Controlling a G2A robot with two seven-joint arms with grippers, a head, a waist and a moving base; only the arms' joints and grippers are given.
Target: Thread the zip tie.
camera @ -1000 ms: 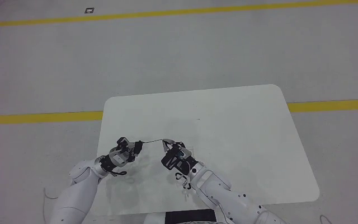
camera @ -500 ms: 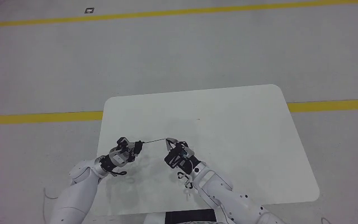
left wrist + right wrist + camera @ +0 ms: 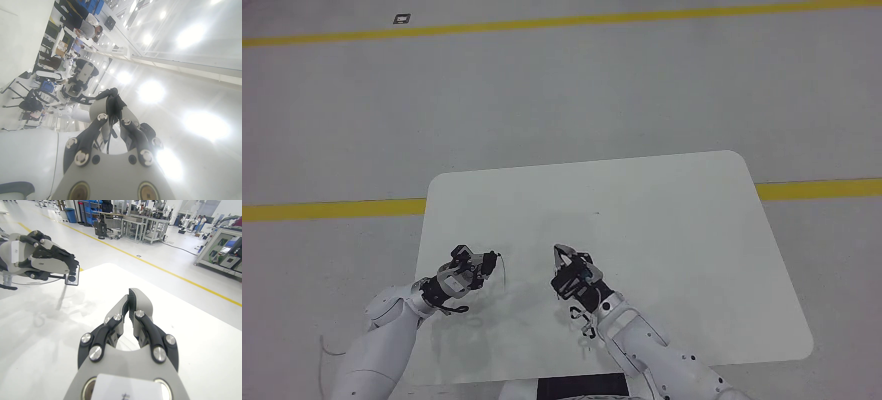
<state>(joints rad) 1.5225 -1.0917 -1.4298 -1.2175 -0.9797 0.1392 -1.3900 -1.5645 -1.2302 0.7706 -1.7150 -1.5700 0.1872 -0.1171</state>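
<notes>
The left arm (image 3: 392, 308) is held well above the near side of the table (image 3: 692, 220), its jaws pinched tight on the black zip tie (image 3: 110, 123). The grip sits close to one end, though I can't make out whether that's the head or the tail. The rest of the strap droops from those jaws toward the tabletop, and I can't tell whether its tip touches it. The jaws seem turned toward the other arm so the loose length is offered across.

The right arm (image 3: 642, 345) sits just opposite, with a gap of bare table between the two. Its jaws are pressed fully together with nothing in them, clear of the tie. As I read it, threading isn't under way. The right jaws would have to spread and catch that dangling end first, and a limp strap won't make an easy target.
</notes>
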